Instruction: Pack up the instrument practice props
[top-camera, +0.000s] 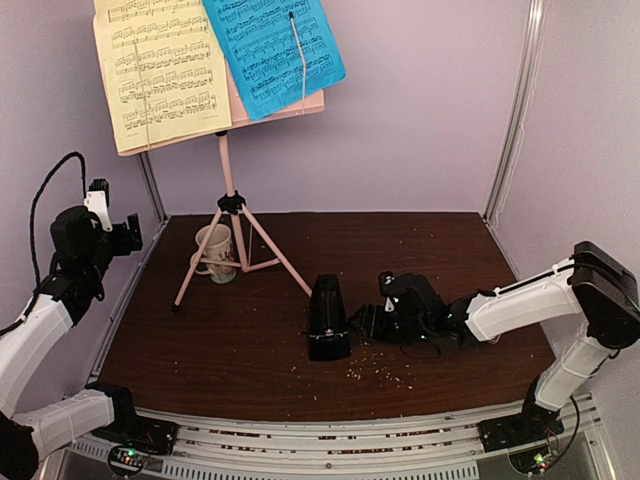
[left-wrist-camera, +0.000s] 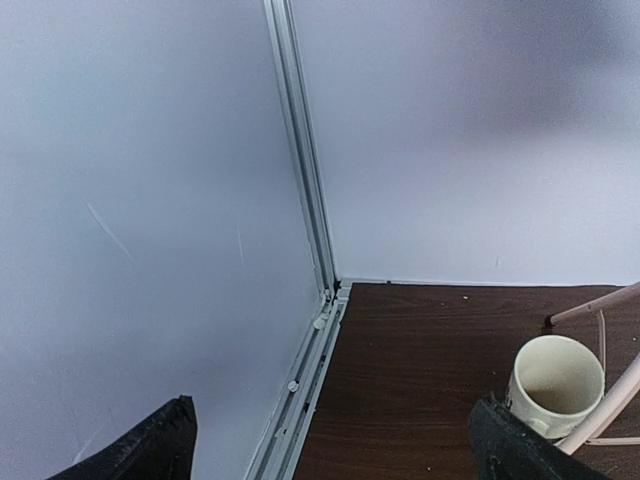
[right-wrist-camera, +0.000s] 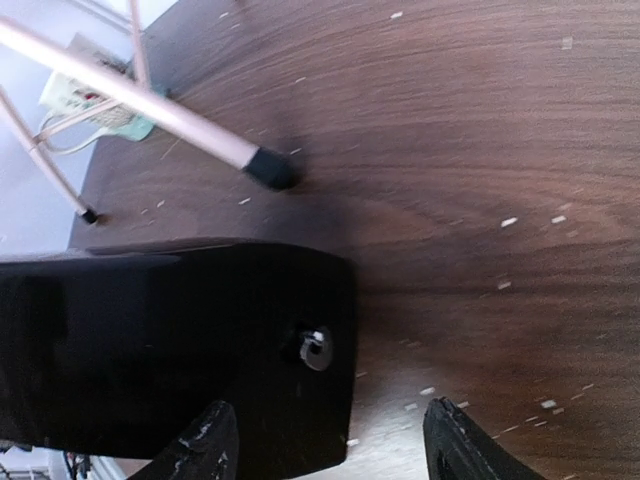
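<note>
Top external view. Dark wood table (top-camera: 450, 250), largest element, with nothing packed yet. The pink music stand (top-camera: 228, 165) stands upright on its tripod at the back left. Its desk carries the yellow page (top-camera: 160, 70) and the blue page (top-camera: 270, 50), facing forward as if for reading. My right arm (top-camera: 520, 300) lies low and stretched leftward, so the wrist meets the black metronome (top-camera: 328, 318) side-on. The metronome stands upright near mid-table, close to one tripod foot (right-wrist-camera: 270, 172). My left arm (top-camera: 40, 340) is folded up by the left wall, out of the way. A beige mug (top-camera: 215, 252) sits among the tripod legs, no part of the job.

Wrist views. My right gripper (right-wrist-camera: 328, 415) has its fingers (right-wrist-camera: 200, 445) apart, with the metronome's edge in the gap, unclamped. My left gripper (left-wrist-camera: 332, 430) is spread wide and empty.
</note>
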